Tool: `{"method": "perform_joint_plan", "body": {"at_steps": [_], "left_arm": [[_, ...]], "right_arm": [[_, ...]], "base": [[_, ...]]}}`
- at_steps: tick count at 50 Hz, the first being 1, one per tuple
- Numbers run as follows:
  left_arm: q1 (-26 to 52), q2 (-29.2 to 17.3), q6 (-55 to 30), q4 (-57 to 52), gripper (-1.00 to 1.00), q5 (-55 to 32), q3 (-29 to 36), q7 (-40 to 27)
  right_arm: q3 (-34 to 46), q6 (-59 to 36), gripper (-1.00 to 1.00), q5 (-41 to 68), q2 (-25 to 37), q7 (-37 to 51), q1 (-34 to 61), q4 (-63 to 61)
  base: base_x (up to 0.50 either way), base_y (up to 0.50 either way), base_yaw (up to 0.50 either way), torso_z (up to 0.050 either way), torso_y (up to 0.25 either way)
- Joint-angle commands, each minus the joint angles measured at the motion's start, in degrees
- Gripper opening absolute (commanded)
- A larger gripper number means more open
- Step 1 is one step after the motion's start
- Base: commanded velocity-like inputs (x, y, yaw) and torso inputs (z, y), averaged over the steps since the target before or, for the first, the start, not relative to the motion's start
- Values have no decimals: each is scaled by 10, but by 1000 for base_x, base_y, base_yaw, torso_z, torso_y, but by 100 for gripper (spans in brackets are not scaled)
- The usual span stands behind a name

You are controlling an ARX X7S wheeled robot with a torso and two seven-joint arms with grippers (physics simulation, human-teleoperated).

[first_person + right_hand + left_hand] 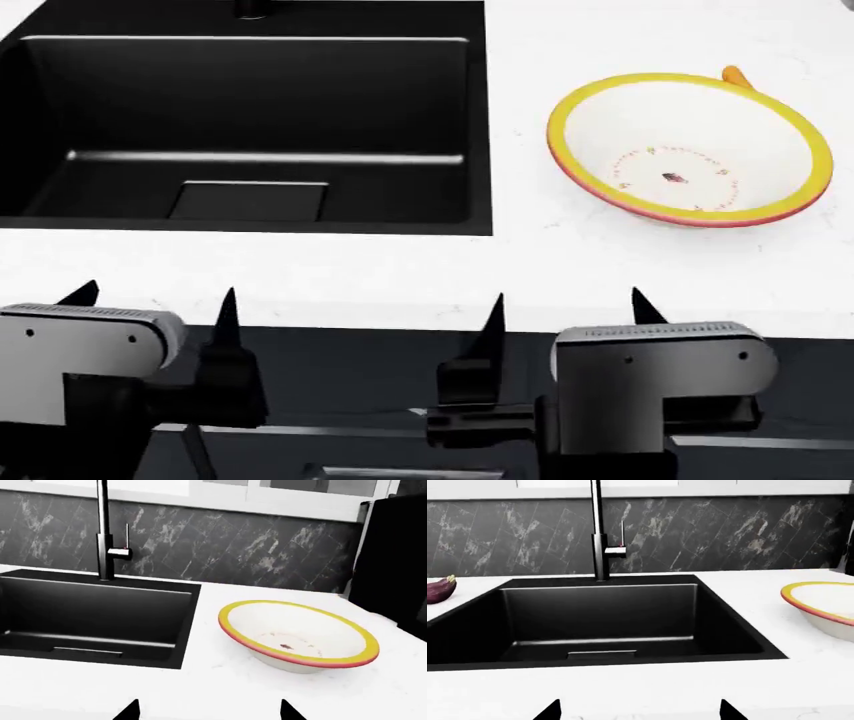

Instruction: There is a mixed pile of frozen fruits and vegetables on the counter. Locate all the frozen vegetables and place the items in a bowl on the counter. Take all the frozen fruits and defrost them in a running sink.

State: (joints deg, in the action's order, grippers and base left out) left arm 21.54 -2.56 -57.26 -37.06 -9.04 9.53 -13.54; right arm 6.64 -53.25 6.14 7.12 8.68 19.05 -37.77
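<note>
The black sink lies empty at the head view's upper left, set in the white counter. The yellow-rimmed white bowl stands right of it, empty, with a slim orange piece poking out behind its far rim. A purple eggplant lies on the counter to the left of the sink, seen only in the left wrist view. My left gripper and right gripper hover open and empty over the counter's front edge. The frozen fruits are out of view.
A tall black faucet rises behind the sink against a dark marble backsplash; no water shows. A dark tall appliance stands beyond the bowl. Dark cabinets sit below the counter edge.
</note>
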Motion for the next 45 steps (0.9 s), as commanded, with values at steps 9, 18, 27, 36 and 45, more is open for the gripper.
{"method": "perform_joint_plan", "body": {"at_steps": [9, 18, 27, 36, 45], "left_arm": [[29, -10, -57, -83, 100, -65, -53, 9], [24, -25, -59, -98, 100, -76, -64, 5], [31, -28, -67, -100, 100, -81, -55, -5], [24, -29, -65, -95, 100, -92, -64, -7], [28, -20, -80, -97, 100, -110, -76, -13]], "right_arm": [[-50, -168, 100, 16, 9, -13, 49, -128], [-47, -184, 100, 16, 20, -8, 53, -139], [-43, -216, 100, 18, 32, -4, 65, -160], [-43, -249, 100, 18, 44, 0, 80, -181], [-52, -250, 100, 24, 44, -3, 77, -189]], "base": [[0, 0, 0, 21, 0], [0, 0, 0, 50, 0], [0, 0, 0, 50, 0], [0, 0, 0, 50, 0], [0, 0, 0, 44, 0]]}}
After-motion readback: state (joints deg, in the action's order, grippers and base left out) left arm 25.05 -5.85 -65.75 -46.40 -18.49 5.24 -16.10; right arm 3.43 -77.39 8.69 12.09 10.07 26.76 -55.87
